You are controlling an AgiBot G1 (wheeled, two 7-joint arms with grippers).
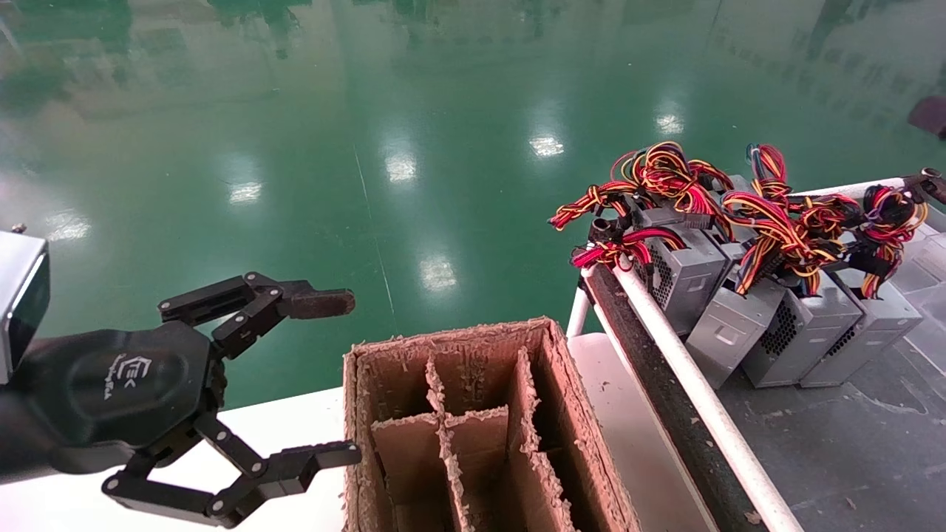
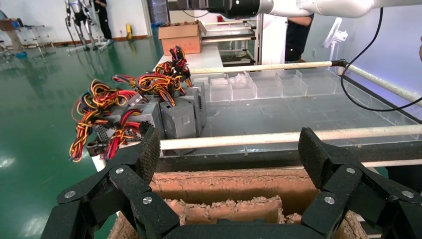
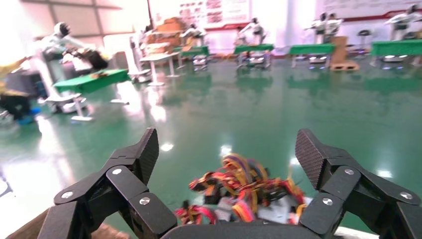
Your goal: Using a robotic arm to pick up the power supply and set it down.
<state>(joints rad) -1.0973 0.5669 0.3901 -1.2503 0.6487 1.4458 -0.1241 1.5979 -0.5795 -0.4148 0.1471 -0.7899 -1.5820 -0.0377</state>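
The left gripper (image 1: 329, 380) hangs wide open left of the cardboard box (image 1: 473, 421). The right gripper (image 3: 226, 154), also wide open, looks at the power supplies (image 1: 768, 310).

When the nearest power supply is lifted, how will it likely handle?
The power supply looks like a rigid metal box, so probably stiff and fairly heavy. Its wires hang loose and tangled with neighbouring bundles, so they may flop or snag. It already leans, so a push might tip it.

Right pincer (image 3: 226, 149) absent from head view; cardboard box (image 1: 473, 428) cut by lower edge; power supplies (image 3: 239, 196) blurred in right wrist view.
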